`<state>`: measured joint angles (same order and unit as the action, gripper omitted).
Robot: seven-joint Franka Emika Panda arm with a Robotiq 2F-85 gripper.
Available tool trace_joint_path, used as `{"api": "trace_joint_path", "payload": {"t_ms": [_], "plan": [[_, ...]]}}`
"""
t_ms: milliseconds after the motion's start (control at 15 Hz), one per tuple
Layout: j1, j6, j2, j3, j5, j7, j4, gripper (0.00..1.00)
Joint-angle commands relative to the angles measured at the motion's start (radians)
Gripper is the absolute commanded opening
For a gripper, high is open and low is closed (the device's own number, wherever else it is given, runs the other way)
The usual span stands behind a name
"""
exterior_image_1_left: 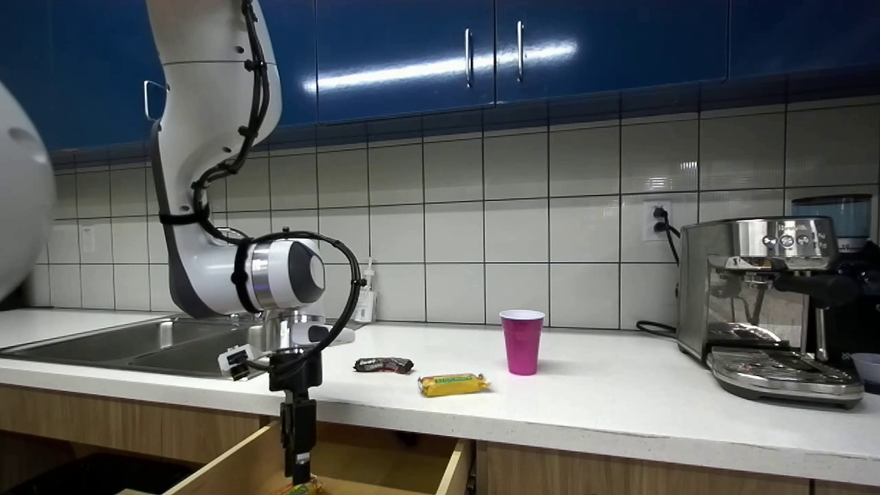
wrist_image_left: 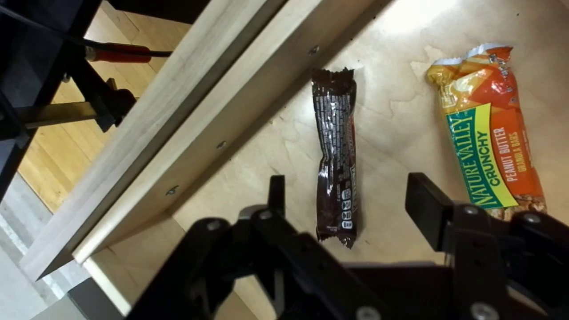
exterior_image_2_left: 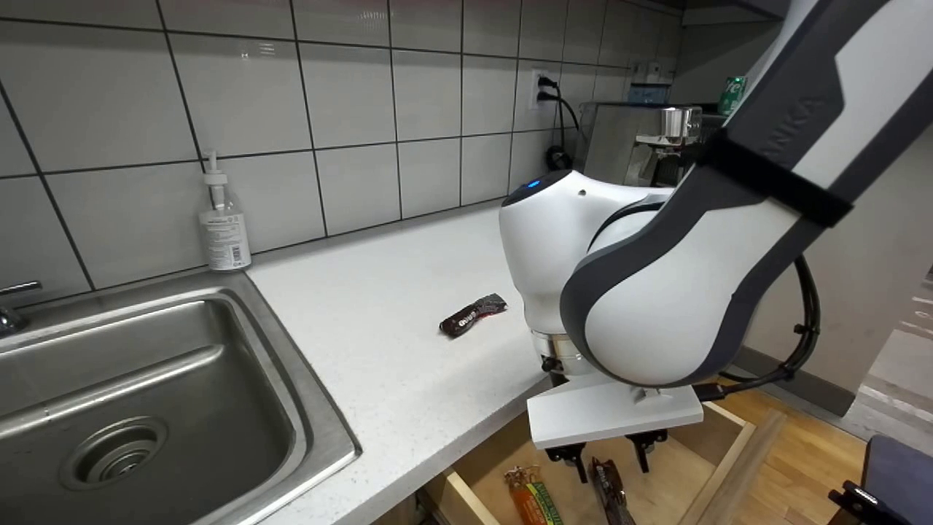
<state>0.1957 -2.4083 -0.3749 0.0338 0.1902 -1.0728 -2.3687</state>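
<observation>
Move the spread fingers only vertically, lest either nudge the dark-wrapped bar between them or the granola bar alongside.

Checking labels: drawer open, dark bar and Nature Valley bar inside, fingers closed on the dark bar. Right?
Not closed: the wrist view shows the fingers open, with a gap either side of the dark bar. Rest holds: drawer open, that and the Nature Valley bar inside.

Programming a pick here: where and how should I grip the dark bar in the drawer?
Probably the middle of the dark bar, from above, with the gripper closing across its width: it lies flat, long and narrow, drawer floor showing along both sides.
</observation>
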Motion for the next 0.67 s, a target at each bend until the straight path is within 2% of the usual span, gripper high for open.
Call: {"api": "trace_joint_path", "payload": {"t_ms": [0,600], "plan": [[-0.005,-0.021,0.089,0.001,-0.008,0.028,-0.045,0.99],[-0.033,0.018,0.262,-0.019,-0.024,0.054,-0.040,1.00]]}}
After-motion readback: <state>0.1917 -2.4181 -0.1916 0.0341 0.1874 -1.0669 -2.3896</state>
